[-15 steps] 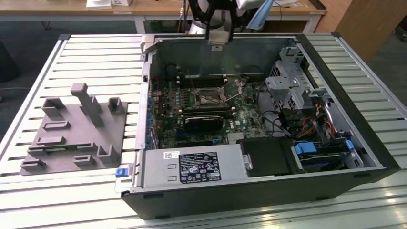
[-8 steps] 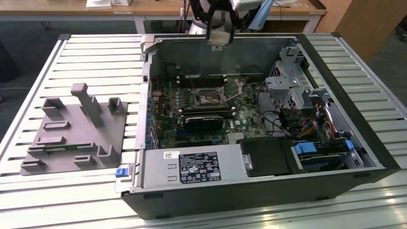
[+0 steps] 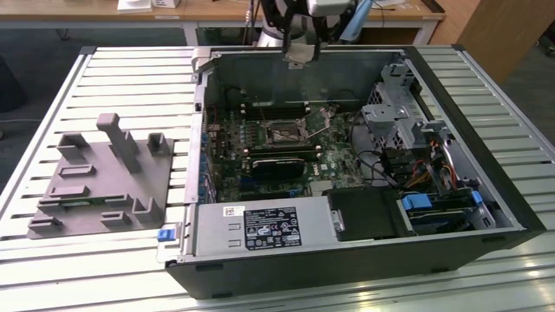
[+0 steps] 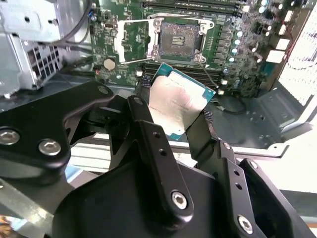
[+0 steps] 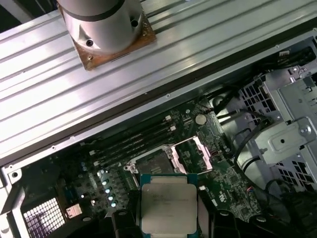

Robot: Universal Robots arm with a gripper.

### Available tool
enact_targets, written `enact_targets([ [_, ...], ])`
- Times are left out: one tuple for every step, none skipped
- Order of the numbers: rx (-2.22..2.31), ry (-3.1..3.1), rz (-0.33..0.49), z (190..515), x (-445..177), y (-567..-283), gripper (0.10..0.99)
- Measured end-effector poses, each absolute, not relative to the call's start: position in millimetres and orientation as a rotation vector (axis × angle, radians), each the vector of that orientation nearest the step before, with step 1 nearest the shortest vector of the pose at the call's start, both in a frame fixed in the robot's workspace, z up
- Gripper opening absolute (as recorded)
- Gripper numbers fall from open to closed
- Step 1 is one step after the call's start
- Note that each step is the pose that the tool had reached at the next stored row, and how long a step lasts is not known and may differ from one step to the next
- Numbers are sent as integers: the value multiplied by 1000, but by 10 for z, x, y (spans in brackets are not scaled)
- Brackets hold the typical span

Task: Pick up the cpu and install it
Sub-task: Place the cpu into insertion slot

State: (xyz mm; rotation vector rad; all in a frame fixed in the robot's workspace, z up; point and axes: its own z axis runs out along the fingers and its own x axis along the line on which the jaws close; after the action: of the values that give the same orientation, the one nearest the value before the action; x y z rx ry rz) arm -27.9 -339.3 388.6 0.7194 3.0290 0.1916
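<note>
Black fingers [image 4: 141, 111] of the hand [image 4: 176, 106] pinch the cpu [image 4: 181, 101] by two opposite edges, holding it in the air above the open computer case [image 3: 364, 257]. Below it, well apart, the socket [image 4: 177, 38] on the motherboard lies open and empty. The chip looks light, thin and stiff, with a slick metal top and probably a delicate underside, so gripping the edges seems the safest hold.
</note>
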Motion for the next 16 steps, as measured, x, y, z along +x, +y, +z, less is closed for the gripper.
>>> enact_targets([
  [741, 3023, 191, 3884, -279, -3393, 541],
  [764, 3016, 190, 3883, -279, -3393, 541],
  [786, 3010, 189, 3881, -279, -3393, 541],
  [808, 3003, 188, 3880, -279, -3393, 541],
  [828, 2996, 188, 3878, -279, -3393, 541],
  [848, 2990, 187, 3877, -279, -3393, 541],
  [869, 2983, 186, 3875, -279, -3393, 541],
  [890, 2976, 185, 3873, -279, -3393, 541],
  [912, 2968, 184, 3872, -279, -3393, 541],
  [934, 2960, 183, 3870, -279, -3393, 541],
  [956, 2952, 182, 3869, -279, -3393, 541],
  [979, 2944, 182, 3867, -279, -3393, 541],
  [1000, 2936, 181, 3866, -279, -3393, 541],
  [1022, 2927, 180, 3865, -279, -3393, 541],
  [1041, 2920, 180, 3864, -279, -3393, 541],
  [1061, 2912, 179, 3862, -279, -3393, 541],
])
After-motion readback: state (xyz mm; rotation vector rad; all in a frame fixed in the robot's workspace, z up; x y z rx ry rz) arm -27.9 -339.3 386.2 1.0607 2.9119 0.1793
